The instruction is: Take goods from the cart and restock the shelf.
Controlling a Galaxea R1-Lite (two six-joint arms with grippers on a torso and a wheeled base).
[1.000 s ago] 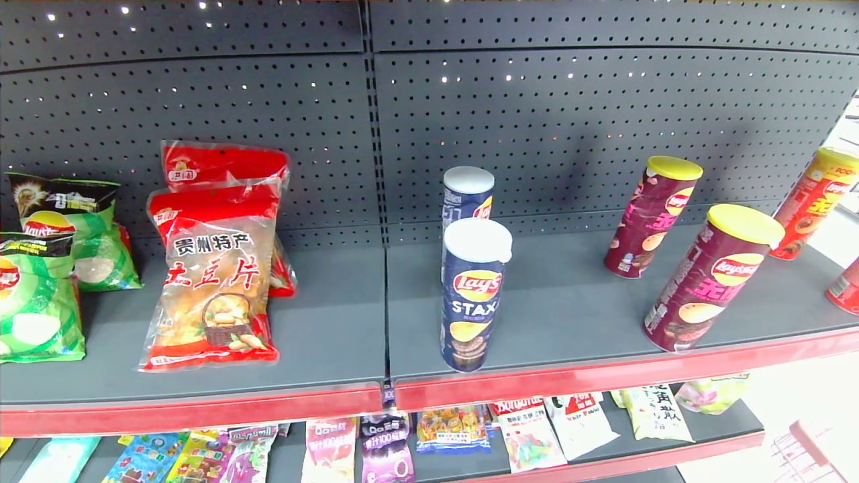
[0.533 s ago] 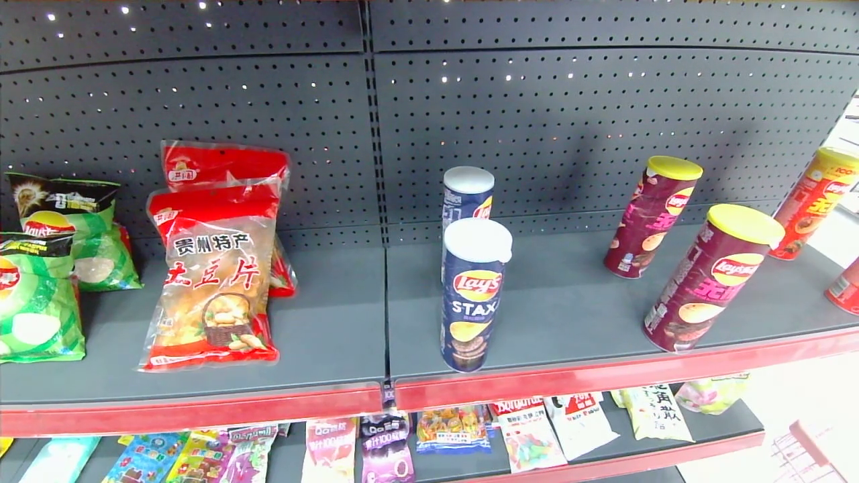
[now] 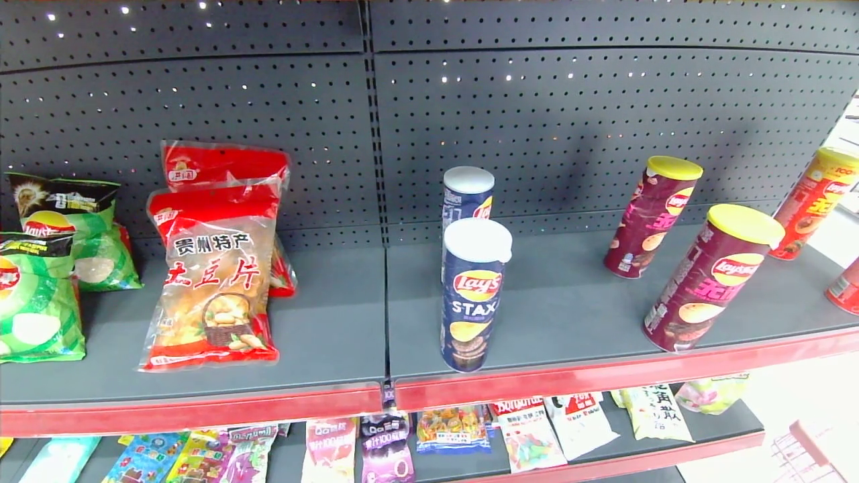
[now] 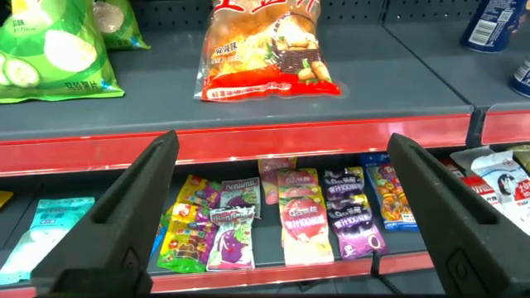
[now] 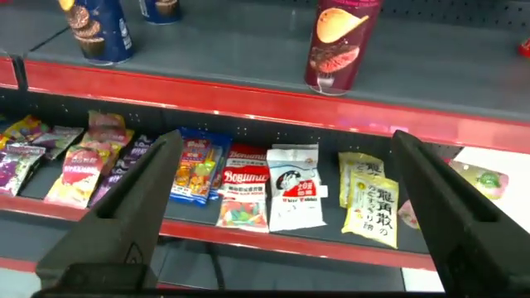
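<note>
Upper shelf [image 3: 322, 335] with the front blue can [image 3: 473, 295] near its edge, a second blue can [image 3: 468, 191] directly behind, red snack bags [image 3: 211, 282] to its left and purple cans [image 3: 711, 278] to its right; the left gripper [image 4: 281, 141] and right gripper [image 5: 287, 136], both spread wide and empty, sit lower than that can.

a logo and wordmark on the blue can [image 3: 473, 298]; big red characters on the clear chip bag [image 3: 213, 282]
</note>
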